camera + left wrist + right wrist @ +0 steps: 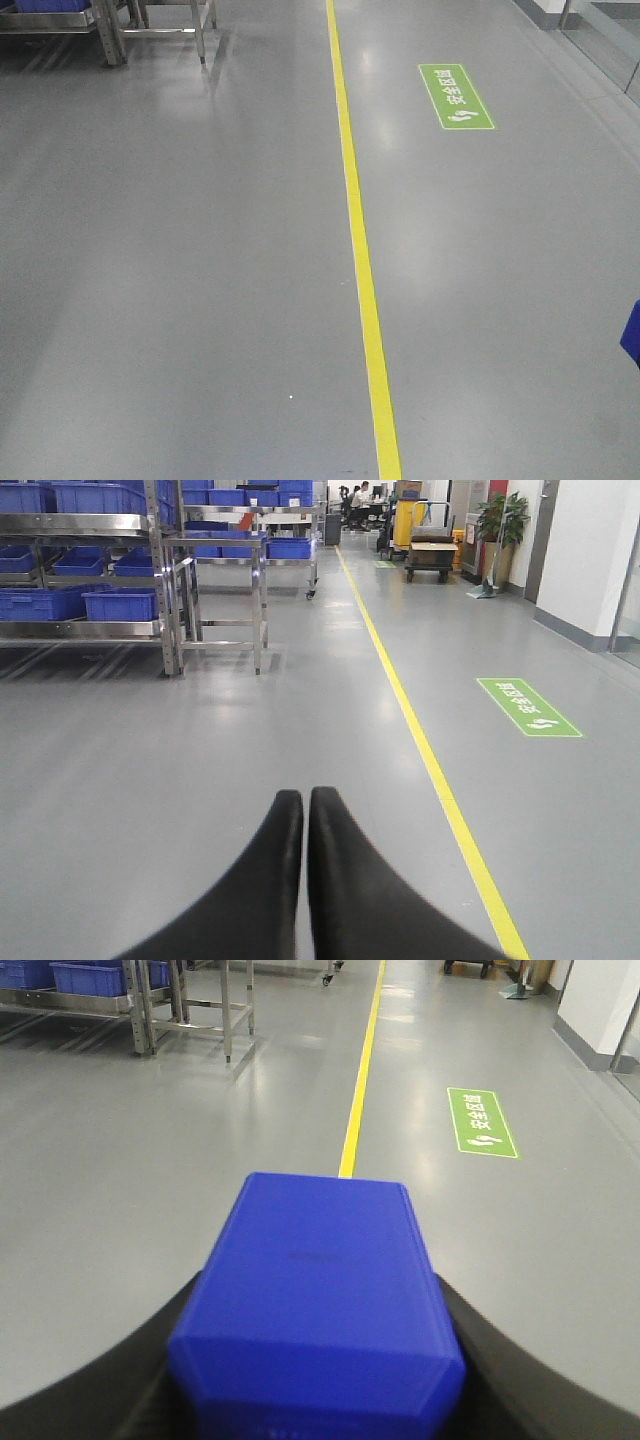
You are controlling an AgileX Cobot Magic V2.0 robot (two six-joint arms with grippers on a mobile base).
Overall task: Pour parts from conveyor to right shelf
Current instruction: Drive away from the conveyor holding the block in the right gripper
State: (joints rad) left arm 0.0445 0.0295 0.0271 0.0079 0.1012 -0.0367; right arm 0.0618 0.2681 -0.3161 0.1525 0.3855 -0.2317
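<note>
Right wrist-mounted, right gripper [315, 1370] clamps blue block [315, 1280], green Chinese-lettered sign [482, 1122]

I have open grey floor [180, 300] across the middle and bottom of each view, marked only by a flat yellow line [360, 250] and a green sign. At upper left, steel racks [170, 580] with blue bins [120, 605] block passage. A cart [432, 555] stands top centre and a wall [590, 550] upper right. The blue block [315, 1250] fills my right gripper [320, 1295].
</note>
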